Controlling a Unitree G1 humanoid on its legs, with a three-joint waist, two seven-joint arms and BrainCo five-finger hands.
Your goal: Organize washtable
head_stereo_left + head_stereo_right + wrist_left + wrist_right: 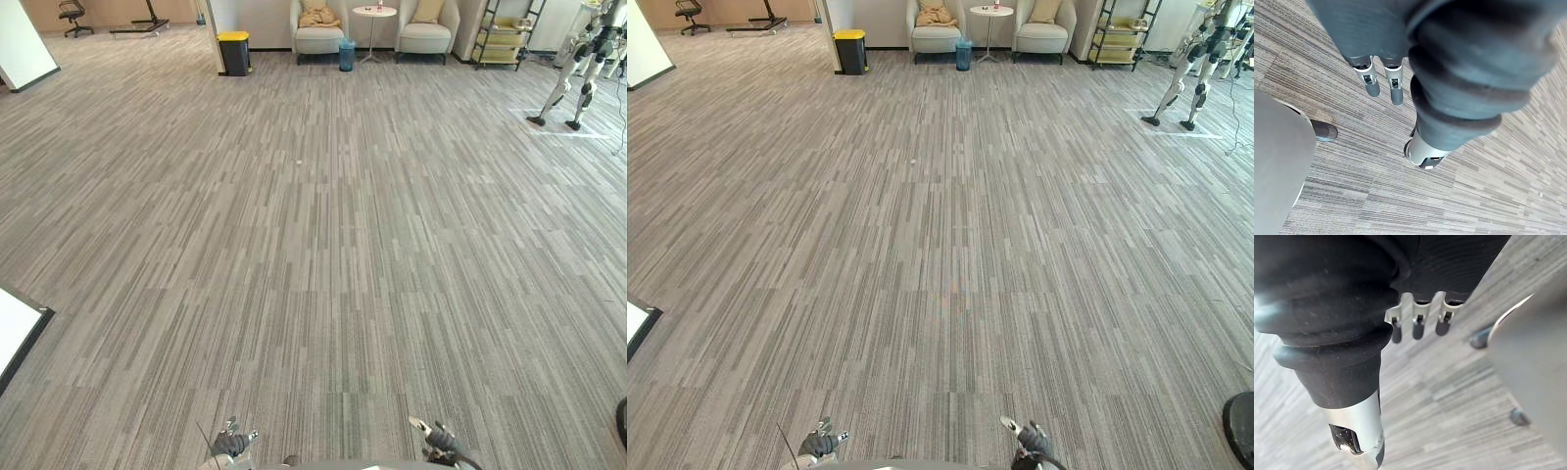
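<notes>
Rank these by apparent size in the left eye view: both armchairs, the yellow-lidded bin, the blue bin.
Largest: left armchair and right armchair, too alike to rank.
Next: yellow-lidded bin.
Smallest: blue bin.

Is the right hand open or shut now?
Open: the right hand hangs over the carpet, fingers straight, nothing held.

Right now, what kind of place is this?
Probably an open office or lab lounge: wide grey carpet, armchairs beside a small round table at the far wall, and another humanoid robot far right.
</notes>
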